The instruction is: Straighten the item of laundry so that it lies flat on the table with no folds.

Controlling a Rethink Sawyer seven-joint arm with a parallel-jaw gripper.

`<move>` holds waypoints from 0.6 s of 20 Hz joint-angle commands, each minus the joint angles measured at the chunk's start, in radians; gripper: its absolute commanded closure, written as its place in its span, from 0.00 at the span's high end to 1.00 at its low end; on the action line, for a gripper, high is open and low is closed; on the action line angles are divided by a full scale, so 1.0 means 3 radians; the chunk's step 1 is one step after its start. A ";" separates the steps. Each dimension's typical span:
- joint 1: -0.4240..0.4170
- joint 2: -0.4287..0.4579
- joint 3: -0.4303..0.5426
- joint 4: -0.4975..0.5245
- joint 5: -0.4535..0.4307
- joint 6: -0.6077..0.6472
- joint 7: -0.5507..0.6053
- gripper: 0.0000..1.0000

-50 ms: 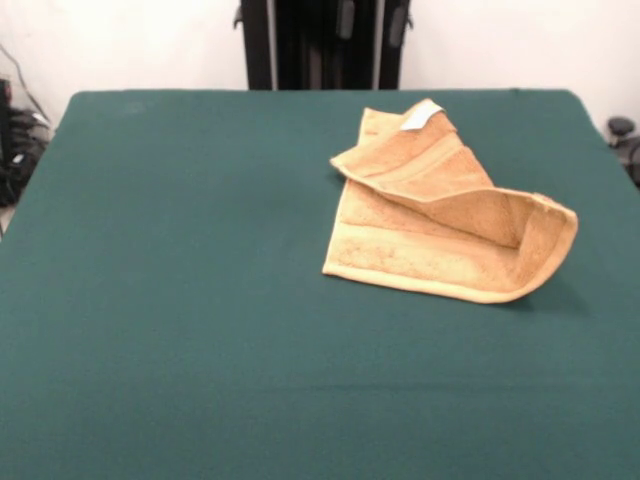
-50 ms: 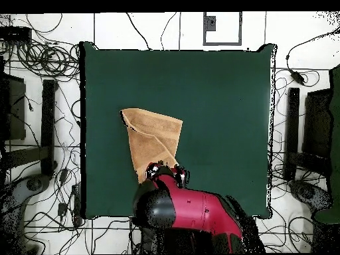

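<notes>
Orange-tan terry, folded over on itself: the towel (image 1: 440, 215) lies on the dark green felt table (image 1: 170, 280), in the front view toward the far right corner, not touching any edge. Upper layer doubled back diagonally, white tag (image 1: 421, 117) showing at the corner nearest the far edge, one flap standing up in a loose curl at the right side. Clearly not flat yet; most of the straightening judged still to do.

From overhead, red and black arm (image 2: 192, 216) reaching in over the table edge at the robot's base, its wrist end (image 2: 166, 176) right above the towel's nearest corner. Gripper itself hidden under the wrist; cannot tell whether apart or together, but not clamped on cloth.

Long axis of the folded towel running away from the arm, slanting toward the opposite edge of the table. Probably the relation that matters next: folded layer lying beyond the wrist, so unfolding likely calls for drawing a corner outward, away from the fold line.
</notes>
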 commanded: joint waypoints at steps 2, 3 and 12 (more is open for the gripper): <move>-0.0005 0.0473 0.0294 0.0360 -0.0198 -0.0547 0.0404 1.00; -0.0009 0.0500 0.0292 0.0358 -0.0202 -0.0582 0.0419 1.00; -0.0161 0.0729 0.0343 0.0285 -0.0296 -0.0812 0.0368 1.00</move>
